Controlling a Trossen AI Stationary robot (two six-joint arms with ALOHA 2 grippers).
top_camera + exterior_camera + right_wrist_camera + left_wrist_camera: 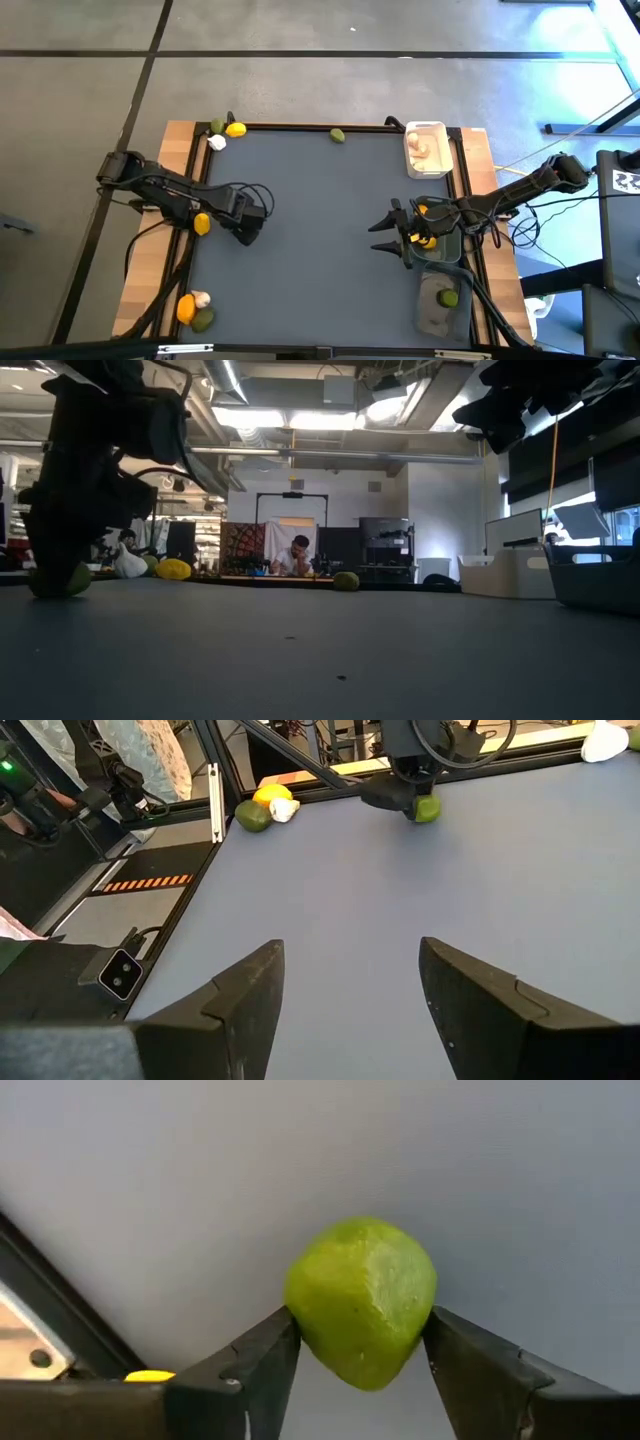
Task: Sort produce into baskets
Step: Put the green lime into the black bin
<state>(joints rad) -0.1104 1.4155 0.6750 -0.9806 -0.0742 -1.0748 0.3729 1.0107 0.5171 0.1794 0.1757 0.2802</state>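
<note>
At the table's left edge a lemon [186,308], a garlic bulb [201,298] and a lime [203,320] lie bunched together at the near corner, on the grey mat [320,220]. Another lemon [202,224] lies at the mat's left edge beside the left arm. At the far left corner sit a second garlic bulb [216,142], a yellow lemon [236,129] and a green piece [217,126] I cannot tell more about.

The left gripper [362,1352] is low over the left part of the mat with a green lime [362,1300] between its two fingers [262,1365] — the jaws are still part open around the fruit, not yet clamped on it, and the low view shows the lime down at the mat surface. Along the far edge, near the middle, a lone lime [338,135] rests on the mat.

The right gripper [348,982] hovers over the right part of the mat, just beside the baskets, its jaws apart with only bare mat between them.

On the right side three baskets stand in a row: the white basket [411,160] farthest away holds pale garlic bulbs [424,148]; the dark basket [452,247] in the middle, partly hidden by the right arm, holds lemons [425,212]; the translucent grey basket [430,310] nearest holds one lime [449,297].
</note>
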